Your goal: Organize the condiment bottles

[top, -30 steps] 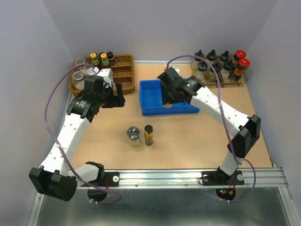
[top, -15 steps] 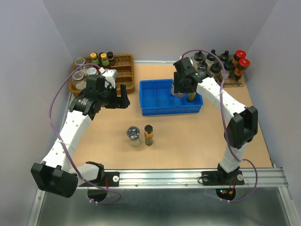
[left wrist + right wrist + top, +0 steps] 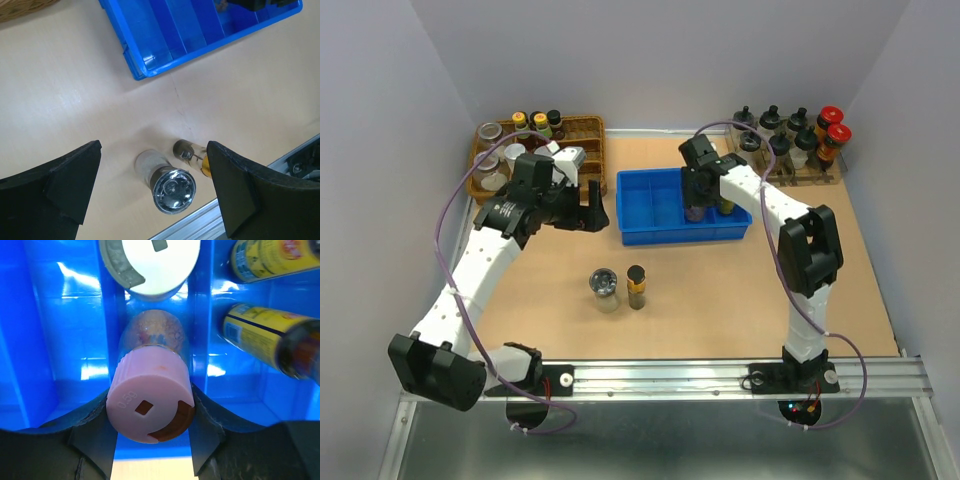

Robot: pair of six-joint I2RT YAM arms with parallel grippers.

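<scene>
My right gripper (image 3: pixel 150 407) is shut on the pink-lidded jar (image 3: pixel 150 400) and holds it upright inside a lane of the blue bin (image 3: pixel 640 210). The pale-lidded jar (image 3: pixel 150 260) stands just beyond it in that lane. Two yellow dark-capped bottles (image 3: pixel 265 337) stand in the lane to the right. The silver-lidded clear jar (image 3: pixel 604 287) and a slim dark-capped bottle (image 3: pixel 636 285) stand on the table in front of the bin. They also show in the left wrist view, the jar (image 3: pixel 170 185) and the bottle (image 3: pixel 192 152). My left gripper (image 3: pixel 588 205) is open and empty, high above the table left of the bin.
A wicker basket (image 3: pixel 585 150) with several jars and bottles stands at the back left. A rack of black-knobbed cruets (image 3: pixel 780 145) and two red-capped bottles (image 3: pixel 833 130) stands at the back right. The metal rail (image 3: pixel 670 375) runs along the near edge.
My right gripper has moved right across the bin and come down into its right half with the pink-lidded jar. My left gripper has moved right, nearer the bin, still open.
</scene>
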